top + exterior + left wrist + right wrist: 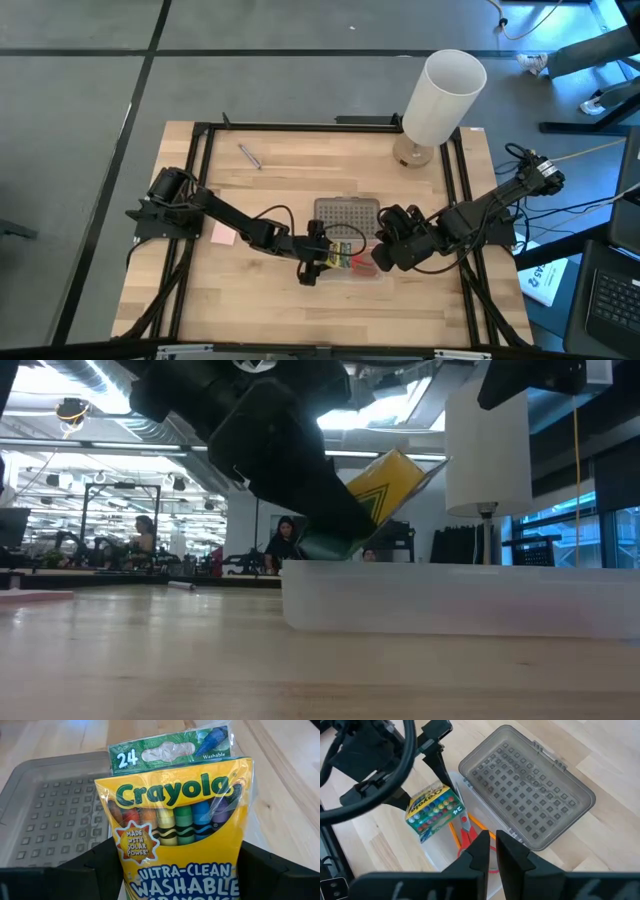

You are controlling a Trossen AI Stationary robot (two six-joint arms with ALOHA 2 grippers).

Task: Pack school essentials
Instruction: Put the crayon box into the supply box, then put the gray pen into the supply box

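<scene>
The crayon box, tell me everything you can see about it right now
The crayon box is a yellow and green pack, printed Crayola, 24, Ultra-Clean Washable, wrapped in clear film, with coloured crayons showing through a window. The left gripper holds it by its sides, tilted, above the open clear box, beside the red-handled scissors and orange pencils lying there. It does not touch the box floor.
</scene>
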